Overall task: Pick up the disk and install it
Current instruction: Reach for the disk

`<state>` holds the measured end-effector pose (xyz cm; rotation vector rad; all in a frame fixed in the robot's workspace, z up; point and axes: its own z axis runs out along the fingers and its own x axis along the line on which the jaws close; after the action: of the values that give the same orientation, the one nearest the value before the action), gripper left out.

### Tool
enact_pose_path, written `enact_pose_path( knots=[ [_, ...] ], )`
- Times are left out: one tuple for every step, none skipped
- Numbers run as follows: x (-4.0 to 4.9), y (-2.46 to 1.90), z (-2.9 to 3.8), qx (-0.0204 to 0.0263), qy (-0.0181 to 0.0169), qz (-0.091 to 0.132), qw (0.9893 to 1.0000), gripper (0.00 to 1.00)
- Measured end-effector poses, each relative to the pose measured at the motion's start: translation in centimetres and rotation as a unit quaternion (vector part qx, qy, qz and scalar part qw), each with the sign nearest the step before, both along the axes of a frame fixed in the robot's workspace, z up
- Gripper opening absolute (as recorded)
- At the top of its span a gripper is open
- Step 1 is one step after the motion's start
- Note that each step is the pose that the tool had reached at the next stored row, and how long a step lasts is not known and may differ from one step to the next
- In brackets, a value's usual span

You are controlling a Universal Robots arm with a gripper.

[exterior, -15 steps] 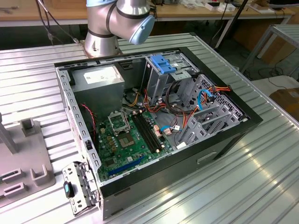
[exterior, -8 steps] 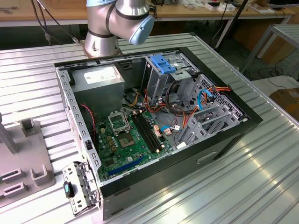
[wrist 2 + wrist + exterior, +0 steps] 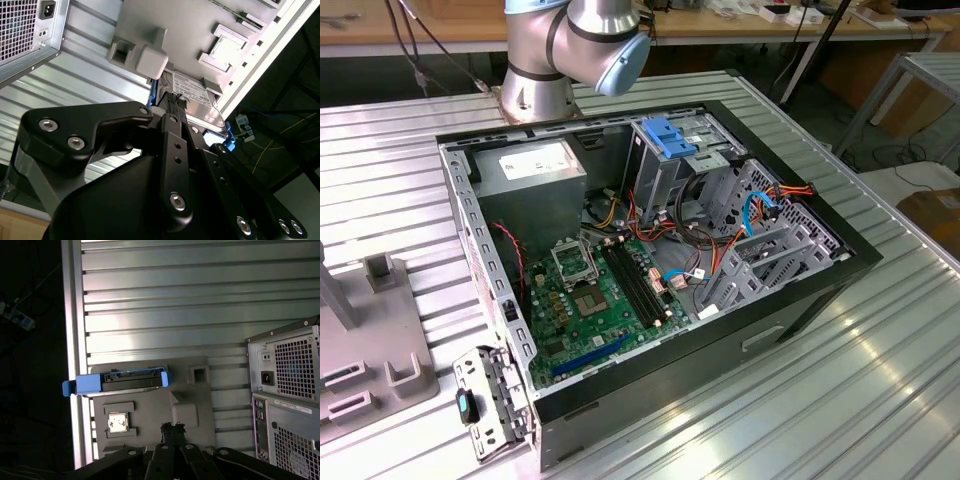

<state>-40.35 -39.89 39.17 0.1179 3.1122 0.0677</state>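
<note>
First wrist view, over the bench: my gripper hangs near the disk but clear of it, its tips drawn together on nothing. The disk sits in a slot of the grey fixture at the edge of the table, well apart from the open case it is bound for. Nothing is picked up yet.

The disk looks to stand on one long edge. The first wrist view gives me its thin upper edge, framed by the blue bracket. In the second wrist view the disk turns its labelled face toward the gripper. Its long axis runs along the table's slats, square to the table's edge, and one bracket end juts out past that edge.

To do the pick well, I judge, I should open wider than the disk is thick and centre on its length. I would grip the two broad metal faces rather than the plastic, then draw it straight out of the slot so it neither binds nor tips the fixture.
</note>
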Motion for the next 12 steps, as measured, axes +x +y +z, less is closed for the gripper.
enact_pose_path(
  knots=[
    [0.0, 0.0, 0.0, 0.0, 0.0, 0.0, 1.0, 0.11],
    [0.0, 0.0, 0.0, 0.0, 0.0, 0.0, 1.0, 0.11],
    [0.0, 0.0, 0.0, 0.0, 0.0, 0.0, 1.0, 0.11],
    [0.0, 0.0, 0.0, 0.0, 0.0, 0.0, 1.0, 0.11],
    [-0.01, 0.0, 0.0, 0.0, 0.0, 0.0, 1.0, 0.11],
    [-0.05, 0.0, 0.0, 0.0, 0.0, 0.0, 1.0, 0.11],
    [-0.18, 0.01, 0.0, 0.0, 0.0, 0.0, 1.0, 0.11],
    [-0.34, 0.0, 0.0, 0.0, 0.0, 0.0, 1.0, 0.11],
    [-0.49, 0.0, 0.0, 0.0, 0.0, 0.0, 1.0, 0.11],
    [-0.65, 0.0, 0.0, 0.0, 0.0, 0.0, 1.0, 0.11],
    [-0.8, 0.0, 0.0, 0.0, 0.0, 0.0, 1.0, 0.11],
    [-1.05, 0.0, 0.0, 0.0, 0.0, 0.0, 1.0, 0.11]
  ],
)
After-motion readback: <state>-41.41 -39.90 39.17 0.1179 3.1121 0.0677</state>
